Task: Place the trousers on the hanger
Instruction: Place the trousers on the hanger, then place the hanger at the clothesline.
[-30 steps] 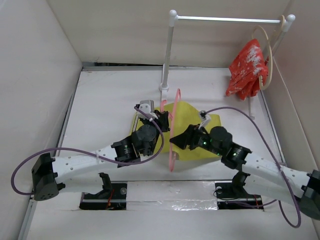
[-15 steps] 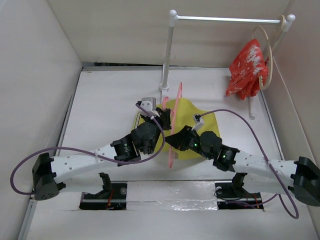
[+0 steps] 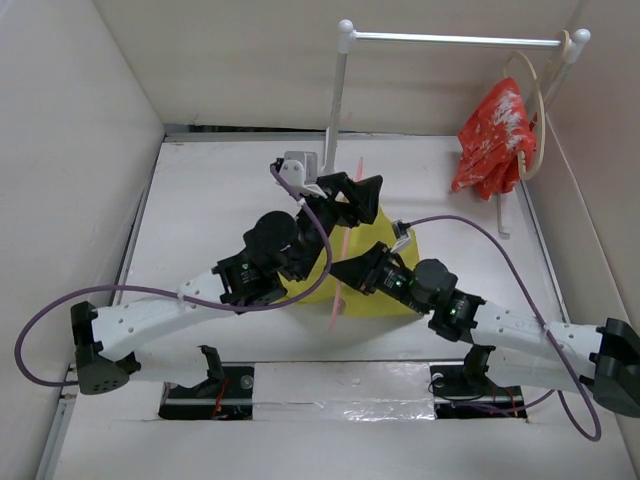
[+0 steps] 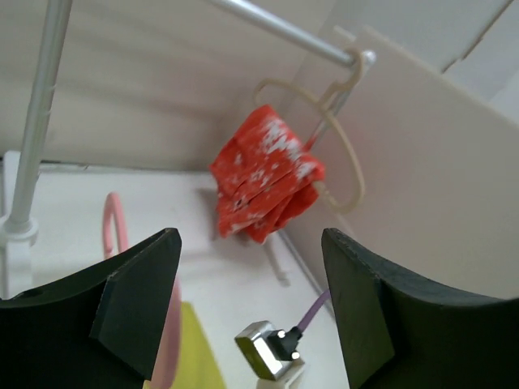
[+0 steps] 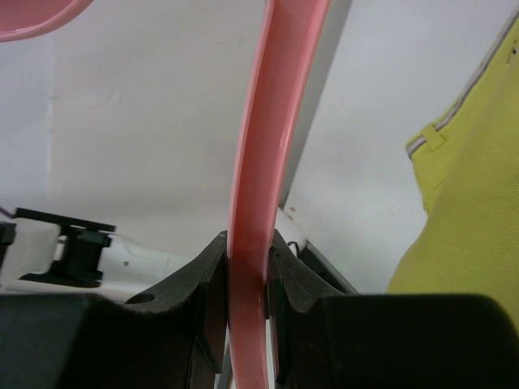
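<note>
The pink hanger (image 3: 346, 240) stands on edge with the mustard-yellow trousers (image 3: 393, 300) draped on it, above the white table. My right gripper (image 3: 347, 272) is shut on the hanger's bar; in the right wrist view both jaws press on the pink hanger (image 5: 276, 121), with the trousers (image 5: 462, 235) to the right. My left gripper (image 3: 356, 190) is open and raised behind the hanger, holding nothing. The left wrist view shows its wide-apart fingers (image 4: 138, 300), part of the hanger (image 4: 113, 227) and a strip of the trousers (image 4: 199, 352) below.
A white clothes rack (image 3: 335, 110) stands at the back, its rail (image 3: 450, 40) running right. A red patterned garment (image 3: 492, 140) hangs there on a pale beige hanger (image 3: 540, 100). Cardboard walls close in the left, back and right sides.
My right gripper reached in and shut on the hanger. My left gripper then let go of the hanger, opened wide and rose toward the back.
</note>
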`<state>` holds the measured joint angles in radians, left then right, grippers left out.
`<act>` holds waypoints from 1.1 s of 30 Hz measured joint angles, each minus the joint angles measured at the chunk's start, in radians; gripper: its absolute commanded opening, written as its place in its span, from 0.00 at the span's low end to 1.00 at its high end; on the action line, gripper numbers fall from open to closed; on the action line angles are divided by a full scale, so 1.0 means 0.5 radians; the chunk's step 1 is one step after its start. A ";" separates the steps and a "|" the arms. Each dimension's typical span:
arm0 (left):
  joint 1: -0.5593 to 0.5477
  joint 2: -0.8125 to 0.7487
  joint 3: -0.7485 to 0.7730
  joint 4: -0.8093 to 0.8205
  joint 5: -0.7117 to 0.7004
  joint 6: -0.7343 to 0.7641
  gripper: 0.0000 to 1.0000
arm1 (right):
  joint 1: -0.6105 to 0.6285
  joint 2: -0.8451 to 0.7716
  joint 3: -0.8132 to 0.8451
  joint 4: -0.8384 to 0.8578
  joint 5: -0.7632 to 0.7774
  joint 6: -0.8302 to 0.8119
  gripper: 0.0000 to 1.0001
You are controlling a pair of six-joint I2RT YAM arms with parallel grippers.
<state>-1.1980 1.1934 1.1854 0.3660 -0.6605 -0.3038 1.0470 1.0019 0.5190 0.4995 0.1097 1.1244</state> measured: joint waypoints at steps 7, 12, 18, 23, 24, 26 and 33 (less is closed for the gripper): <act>-0.001 -0.183 0.128 0.055 0.077 0.169 0.87 | -0.195 -0.078 0.137 -0.002 -0.135 0.143 0.00; 0.006 -0.563 -0.159 0.188 -0.045 0.227 0.84 | -0.503 -0.093 0.224 -0.003 -0.307 0.229 0.00; 0.046 -1.006 -0.772 0.376 -0.296 0.182 0.72 | -0.918 -0.024 0.388 -0.089 -0.575 0.352 0.00; 0.060 -0.965 -1.154 0.375 -0.422 0.101 0.70 | -1.183 0.140 0.657 -0.173 -0.719 0.352 0.00; 0.061 -0.946 -1.204 0.375 -0.426 0.100 0.70 | -1.235 0.174 0.712 -0.188 -0.740 0.349 0.00; 0.061 -0.870 -1.295 0.364 -0.443 0.101 0.70 | -1.336 0.260 0.826 -0.214 -0.779 0.341 0.00; 0.072 -0.822 -1.482 0.430 -0.497 0.134 0.70 | -1.588 0.644 1.209 -0.277 -0.948 0.301 0.00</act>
<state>-1.1622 0.7822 0.4446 0.5812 -0.9089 -0.2367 0.2527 1.3239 1.1236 0.3611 -0.3645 1.2751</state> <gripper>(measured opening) 0.697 0.270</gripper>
